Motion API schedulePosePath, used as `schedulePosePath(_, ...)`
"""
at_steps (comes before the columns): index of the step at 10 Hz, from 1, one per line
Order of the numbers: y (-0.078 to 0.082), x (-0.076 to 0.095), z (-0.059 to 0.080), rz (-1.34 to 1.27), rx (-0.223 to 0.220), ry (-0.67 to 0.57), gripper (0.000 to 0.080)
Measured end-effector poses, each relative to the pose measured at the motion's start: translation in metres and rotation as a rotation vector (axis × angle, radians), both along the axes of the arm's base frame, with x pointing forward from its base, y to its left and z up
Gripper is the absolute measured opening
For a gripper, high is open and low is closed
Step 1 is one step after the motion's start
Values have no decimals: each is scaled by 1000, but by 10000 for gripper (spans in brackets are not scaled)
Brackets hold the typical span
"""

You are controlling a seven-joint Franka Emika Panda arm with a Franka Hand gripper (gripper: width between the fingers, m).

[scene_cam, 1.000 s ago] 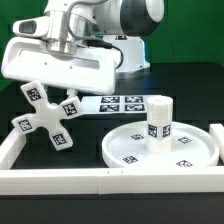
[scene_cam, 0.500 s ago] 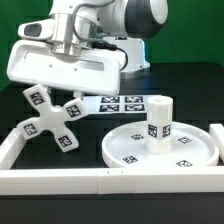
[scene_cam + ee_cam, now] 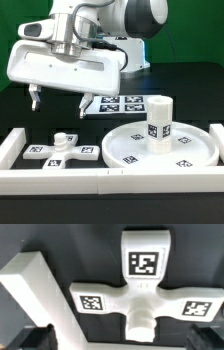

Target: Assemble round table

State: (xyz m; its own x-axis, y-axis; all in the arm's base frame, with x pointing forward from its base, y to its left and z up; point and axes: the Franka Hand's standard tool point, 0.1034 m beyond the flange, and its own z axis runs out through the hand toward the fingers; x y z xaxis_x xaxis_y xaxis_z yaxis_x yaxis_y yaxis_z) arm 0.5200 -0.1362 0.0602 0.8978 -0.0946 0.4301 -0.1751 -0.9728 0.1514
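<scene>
The white cross-shaped base (image 3: 62, 150) lies flat on the table near the exterior view's left, tags facing up. It fills the wrist view (image 3: 140, 297). My gripper (image 3: 58, 102) hangs open and empty straight above it, apart from it; the wrist view shows the gripper (image 3: 118, 342) with dark fingers (image 3: 30, 339) on either side of the base's post. The large round disc (image 3: 130, 150) lies flat at the exterior view's right. The short cylinder leg (image 3: 158, 120) stands upright on it.
A long white border rail (image 3: 100, 181) runs along the front, with sides at the left (image 3: 14, 148) and right (image 3: 215, 135); it shows beside the base in the wrist view (image 3: 35, 291). The marker board (image 3: 120, 103) lies behind the disc.
The base was held tilted in the gripper above the table; now it lies flat on the table, let go. The gripper has opened and stands above it.
</scene>
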Motion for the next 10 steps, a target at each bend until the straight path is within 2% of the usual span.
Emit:
schedulePosePath(4, 1, 1, 0, 1, 5, 3, 649)
schedulePosePath(5, 8, 3, 1, 12, 70, 60, 649)
schedulePosePath(6, 10, 13, 16, 23, 114, 75, 649)
schedulePosePath(7, 14, 23, 33, 30, 126, 55, 649)
schedulePosePath(8, 18, 26, 41, 34, 128, 42, 649)
schedulePosePath(10, 11, 26, 39, 25, 100, 19, 649)
